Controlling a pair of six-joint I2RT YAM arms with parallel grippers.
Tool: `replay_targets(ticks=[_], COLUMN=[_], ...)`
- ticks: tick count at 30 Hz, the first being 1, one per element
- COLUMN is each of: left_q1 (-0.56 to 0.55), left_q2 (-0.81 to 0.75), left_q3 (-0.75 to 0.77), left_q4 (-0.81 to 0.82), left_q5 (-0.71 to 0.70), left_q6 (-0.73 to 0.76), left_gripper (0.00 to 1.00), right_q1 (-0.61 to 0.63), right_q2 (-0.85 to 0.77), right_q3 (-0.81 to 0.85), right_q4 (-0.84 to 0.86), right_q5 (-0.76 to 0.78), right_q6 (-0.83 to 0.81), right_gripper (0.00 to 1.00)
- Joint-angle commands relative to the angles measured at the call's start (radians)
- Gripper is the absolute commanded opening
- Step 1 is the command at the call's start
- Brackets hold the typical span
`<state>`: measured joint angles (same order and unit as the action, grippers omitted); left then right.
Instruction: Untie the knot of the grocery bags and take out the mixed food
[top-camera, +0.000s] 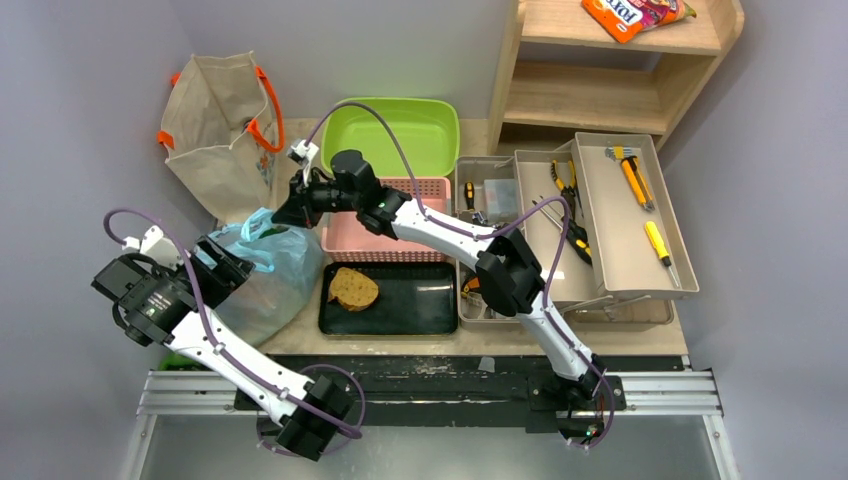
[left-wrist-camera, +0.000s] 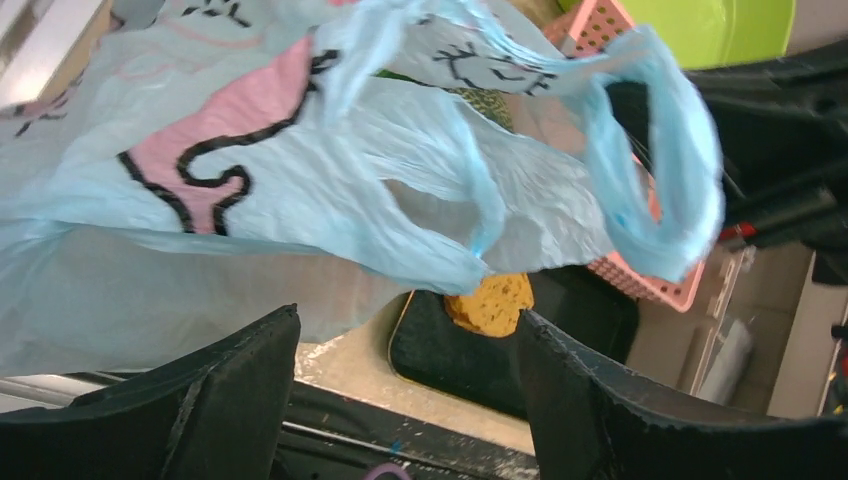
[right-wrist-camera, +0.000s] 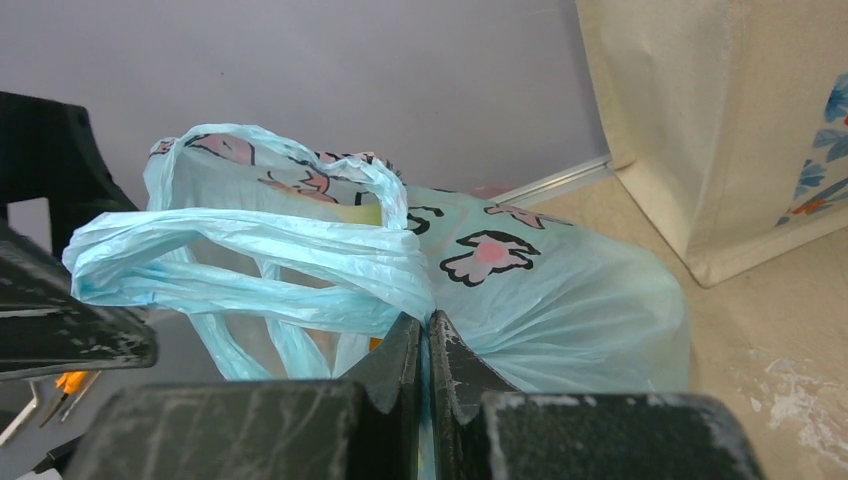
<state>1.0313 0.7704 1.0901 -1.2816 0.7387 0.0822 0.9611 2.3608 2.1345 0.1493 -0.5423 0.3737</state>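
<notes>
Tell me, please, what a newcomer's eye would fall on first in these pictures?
The crinkly light-blue bag with pink cartoon print, bulging at the left edge of the table, draws the eye first. The right gripper is shut on one of its handles, while the left gripper stands open beside it. A lime-green tub glows at the back, and a brown bread slice lies on a black tray.
</notes>
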Motion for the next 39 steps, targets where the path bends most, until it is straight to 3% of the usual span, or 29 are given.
replay_targets(ticks=[1, 3, 5, 10, 14, 21, 24, 30, 31, 37, 39], left_q1=[0.006, 0.006, 0.005, 0.005, 0.006, 0.004, 0.005, 0.030, 0.046, 0.071, 0.072], left_q2=[-0.021, -0.021, -0.015, 0.022, 0.095, 0.235, 0.287, 0.286, 0.286, 0.291, 0.300], left_q3=[-0.080, -0.105, -0.106, 0.164, 0.378, 0.510, 0.524, 0.411, 0.401, 0.405, 0.421], left_q4=[0.178, 0.314, 0.403, 0.337, 0.217, 0.056, -0.073, -0.227, -0.258, -0.405, -0.422], left_q5=[-0.040, -0.009, 0.028, 0.146, 0.221, 0.198, 0.195, 0.123, 0.136, 0.223, 0.239], left_q6=[-0.241, -0.308, -0.356, -0.270, -0.174, 0.026, 0.245, 0.603, 0.641, 0.782, 0.786], left_gripper=[0.77, 0.75, 0.68, 0.26, 0.01, 0.00, 0.00, 0.00, 0.00, 0.00, 0.00], right_q1=[-0.004, -0.004, -0.004, -0.019, -0.039, -0.058, -0.066, -0.073, -0.072, -0.058, -0.050], right_q2=[-0.080, -0.083, -0.084, -0.087, -0.076, -0.082, -0.102, -0.143, -0.147, -0.207, -0.233], right_q3=[-0.005, -0.010, -0.013, -0.009, 0.003, -0.014, -0.032, -0.017, -0.010, -0.062, -0.093], right_q4=[0.045, 0.047, 0.047, 0.045, 0.072, 0.086, 0.084, 0.034, 0.021, -0.037, -0.032], right_q5=[-0.023, -0.025, -0.023, 0.061, 0.127, 0.106, 0.086, 0.097, 0.097, 0.211, 0.281], right_q6=[0.009, 0.010, 0.009, 0.020, 0.085, 0.125, 0.110, 0.036, 0.019, -0.076, -0.116], right_gripper=[0.00, 0.00, 0.00, 0.00, 0.00, 0.00, 0.00, 0.02, 0.09, 0.81, 0.86])
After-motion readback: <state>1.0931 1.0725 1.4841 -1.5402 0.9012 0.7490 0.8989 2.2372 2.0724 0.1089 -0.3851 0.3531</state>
